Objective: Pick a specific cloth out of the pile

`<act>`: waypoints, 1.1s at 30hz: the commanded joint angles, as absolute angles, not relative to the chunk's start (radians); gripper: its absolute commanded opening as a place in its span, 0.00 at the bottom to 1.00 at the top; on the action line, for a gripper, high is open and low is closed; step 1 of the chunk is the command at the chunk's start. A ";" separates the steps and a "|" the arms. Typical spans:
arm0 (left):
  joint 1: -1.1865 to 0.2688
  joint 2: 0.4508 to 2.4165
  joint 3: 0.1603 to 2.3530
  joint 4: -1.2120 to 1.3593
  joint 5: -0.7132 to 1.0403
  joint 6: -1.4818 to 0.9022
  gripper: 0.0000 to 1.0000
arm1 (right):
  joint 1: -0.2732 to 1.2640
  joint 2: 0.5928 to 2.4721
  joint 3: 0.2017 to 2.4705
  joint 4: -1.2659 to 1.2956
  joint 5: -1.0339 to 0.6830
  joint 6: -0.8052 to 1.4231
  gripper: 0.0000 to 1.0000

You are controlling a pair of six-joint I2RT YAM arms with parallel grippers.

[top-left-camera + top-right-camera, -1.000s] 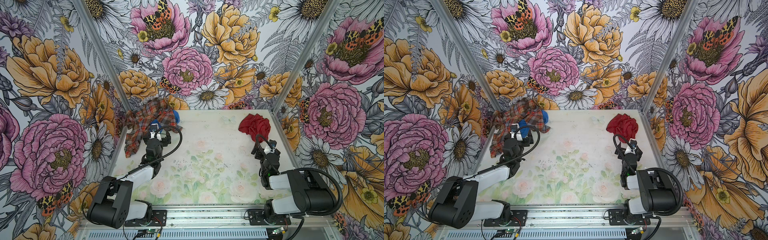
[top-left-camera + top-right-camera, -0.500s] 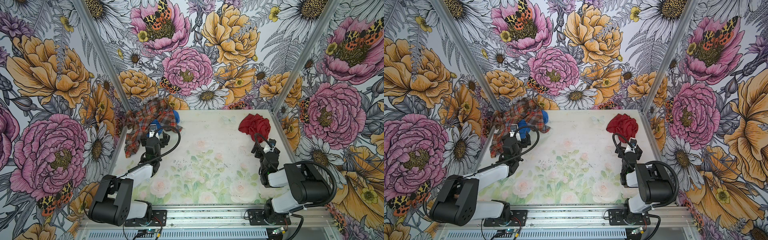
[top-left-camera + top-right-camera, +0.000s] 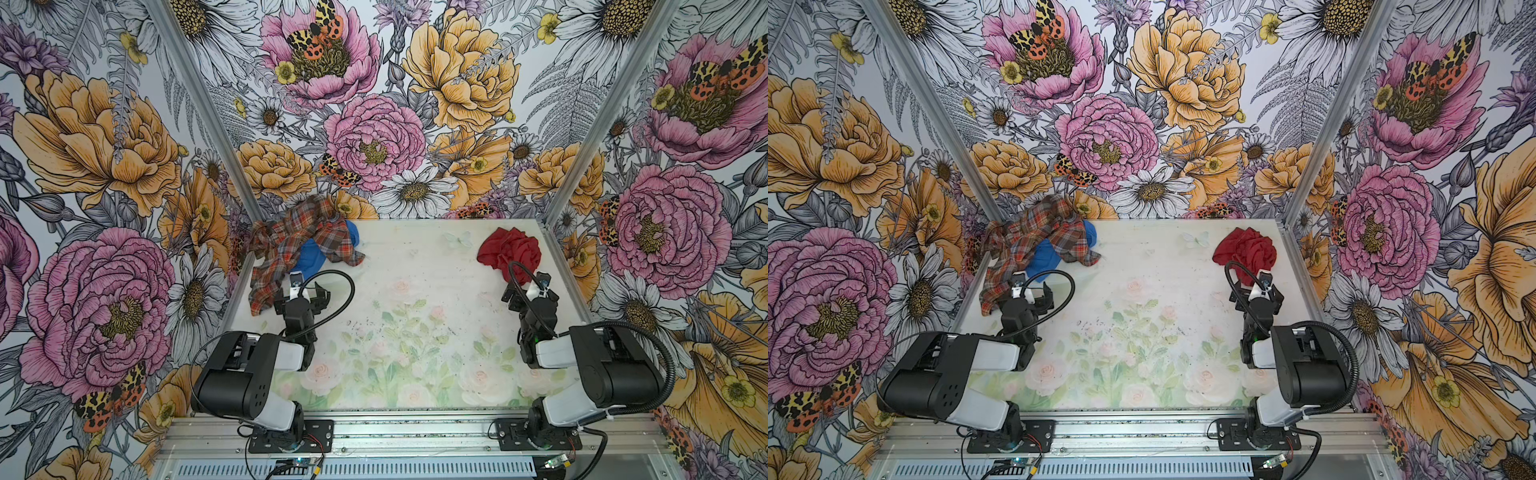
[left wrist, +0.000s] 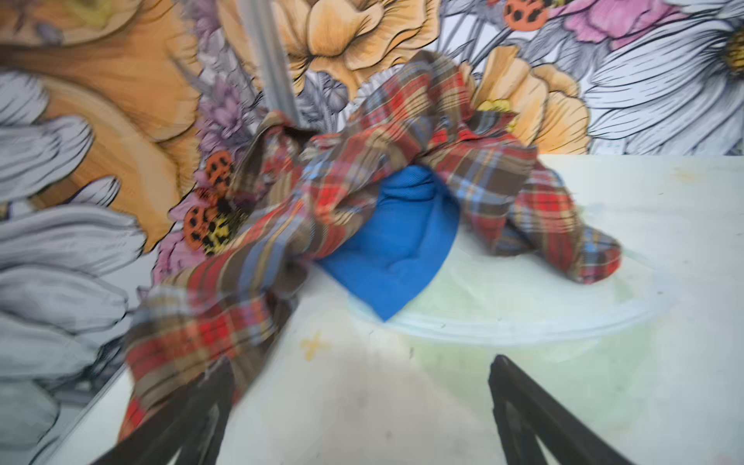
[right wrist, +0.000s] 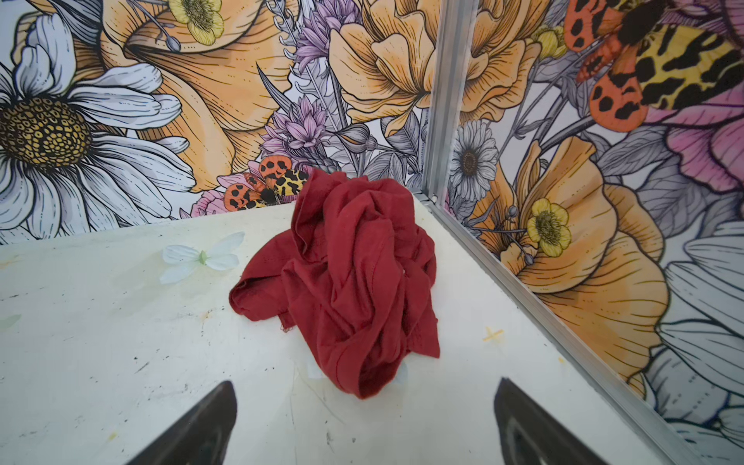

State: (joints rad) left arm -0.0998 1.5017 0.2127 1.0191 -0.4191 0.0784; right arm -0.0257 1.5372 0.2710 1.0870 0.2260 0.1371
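Your right pincer (image 5: pixel 365 384) stands wide open and holds nothing. Both dark fingers (image 5: pixel 209 418) show clear of any fabric. Just ahead of it, the crumpled plain dark-red fabric cloth (image 5: pixel 354 282) lies bunched on the pale, flower-printed worktop (image 3: pixel 415 291). Its near fold reaches about level with the fingertips and touches neither of them. In both top views this cloth (image 3: pixel 509 251) (image 3: pixel 1246 249) sits alone at the worktop's far right corner, close to the aluminium corner post (image 5: pixel 447 100).

Your left pincer (image 4: pixel 361 362) is also spread wide and empty. One finger sits just beside the hem of the red-brown-grey plaid shirt (image 4: pixel 282 249). The wrist view is blurred there, so you cannot tell whether they touch. That shirt drapes over a bright blue cloth (image 4: pixel 402 241), and together they make the pile (image 3: pixel 1034 245) at the worktop's far left corner, well apart from the dark-red cloth.
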 commanded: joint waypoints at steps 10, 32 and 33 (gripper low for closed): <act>-0.144 1.627 0.187 1.412 -0.354 0.120 0.99 | -0.018 1.532 0.315 1.010 0.243 0.134 0.99; -0.141 1.625 0.184 1.414 -0.350 0.117 0.99 | -0.004 1.534 0.336 0.974 0.256 0.122 0.99; -0.141 1.625 0.184 1.414 -0.350 0.117 0.99 | -0.004 1.533 0.337 0.974 0.256 0.122 0.99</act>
